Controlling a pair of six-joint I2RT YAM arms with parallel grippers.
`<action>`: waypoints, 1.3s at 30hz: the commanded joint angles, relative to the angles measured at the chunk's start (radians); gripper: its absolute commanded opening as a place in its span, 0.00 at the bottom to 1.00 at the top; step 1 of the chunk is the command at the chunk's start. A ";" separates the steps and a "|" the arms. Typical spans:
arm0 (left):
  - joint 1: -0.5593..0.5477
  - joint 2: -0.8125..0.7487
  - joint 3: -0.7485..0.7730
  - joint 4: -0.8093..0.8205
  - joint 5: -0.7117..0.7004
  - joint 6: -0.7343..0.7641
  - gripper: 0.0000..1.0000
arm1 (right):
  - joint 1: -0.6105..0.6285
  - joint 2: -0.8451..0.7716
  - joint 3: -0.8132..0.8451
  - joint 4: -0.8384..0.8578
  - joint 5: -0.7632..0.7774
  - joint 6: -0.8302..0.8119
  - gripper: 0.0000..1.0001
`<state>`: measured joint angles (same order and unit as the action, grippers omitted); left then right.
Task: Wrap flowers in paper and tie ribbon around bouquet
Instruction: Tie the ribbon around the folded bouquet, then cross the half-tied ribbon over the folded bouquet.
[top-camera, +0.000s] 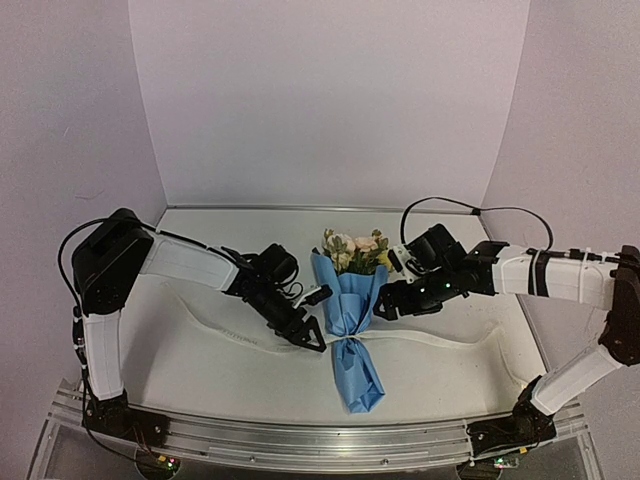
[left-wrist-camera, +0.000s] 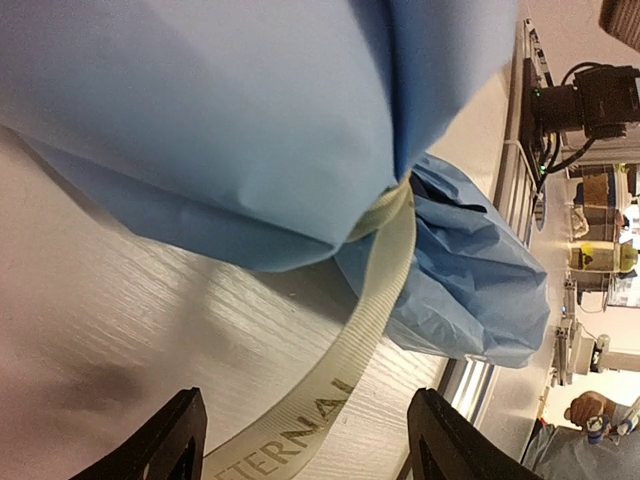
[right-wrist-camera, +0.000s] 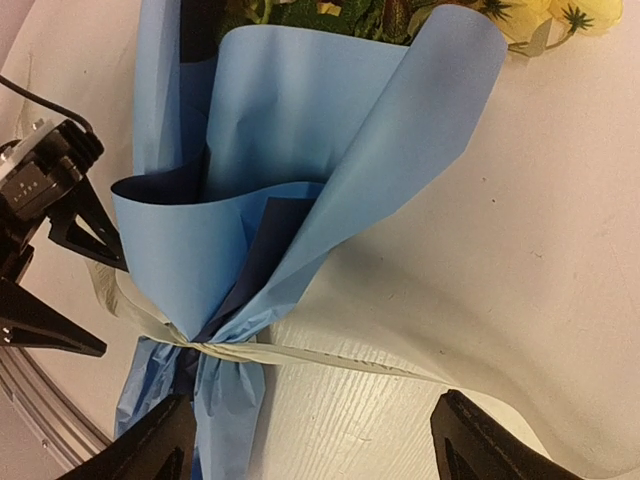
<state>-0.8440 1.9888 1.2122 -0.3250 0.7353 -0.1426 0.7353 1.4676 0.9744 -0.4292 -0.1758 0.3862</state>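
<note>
Lying between the left hand (top-camera: 312, 340) and right hand (top-camera: 384, 303) is the paper (top-camera: 350, 300).

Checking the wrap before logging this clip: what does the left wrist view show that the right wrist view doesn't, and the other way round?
Only the left wrist: lettering on the ribbon, which runs between the fingers of the open left claw. Only the right wrist: the flowers, the dark inner side of the paper, and the left claw seen from the side. Both: light blue paper cinched at its waist by the ribbon, lying on the white table.
</note>
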 joint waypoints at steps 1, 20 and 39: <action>-0.017 -0.061 -0.013 -0.051 0.069 0.036 0.66 | 0.003 -0.033 -0.001 -0.002 0.022 -0.008 0.84; -0.017 -0.056 0.165 -0.079 0.233 -0.006 0.22 | 0.003 -0.053 -0.017 -0.002 0.062 0.004 0.84; -0.018 0.142 0.321 0.171 0.364 -0.282 0.12 | 0.018 -0.142 -0.122 0.076 0.067 0.114 0.82</action>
<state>-0.8612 2.1173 1.4687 -0.2333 1.0729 -0.3709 0.7361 1.3714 0.8792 -0.4175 -0.1021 0.4455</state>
